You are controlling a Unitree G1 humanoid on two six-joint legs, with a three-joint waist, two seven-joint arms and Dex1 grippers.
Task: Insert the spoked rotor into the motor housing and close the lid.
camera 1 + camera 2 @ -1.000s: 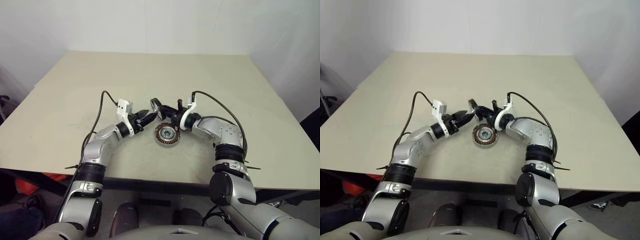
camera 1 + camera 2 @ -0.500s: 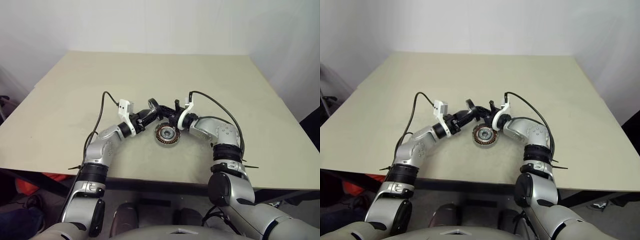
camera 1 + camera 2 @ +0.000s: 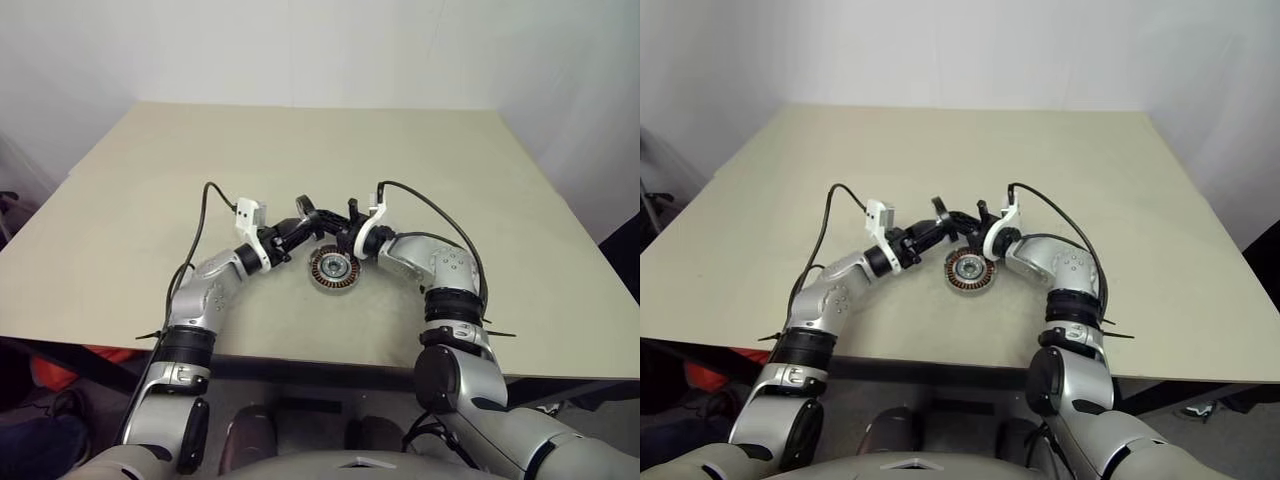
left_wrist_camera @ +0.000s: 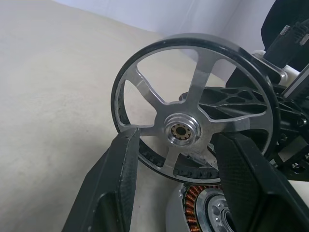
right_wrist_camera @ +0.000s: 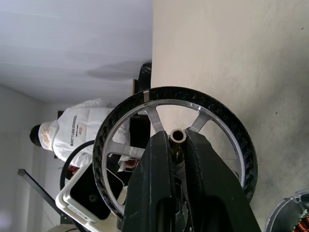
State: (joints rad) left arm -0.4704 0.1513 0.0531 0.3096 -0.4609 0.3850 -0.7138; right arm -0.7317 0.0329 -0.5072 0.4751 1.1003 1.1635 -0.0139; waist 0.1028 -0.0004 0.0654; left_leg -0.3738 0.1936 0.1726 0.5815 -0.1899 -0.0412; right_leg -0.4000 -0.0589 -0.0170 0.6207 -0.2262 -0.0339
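R gripper jaws shut on spoked rotor at hub, held on edge above motor housing, mid-surface. L gripper jaws partly open, straddling rotor's hub; contact unclear.

Not much to read here honestly. The only lettering is showing up in the right wrist view, where a person in a white jacket is standing in the background with a line of dark print running across the back and a small mark under it. It's too small to make out. Nothing else is carrying any label or number.
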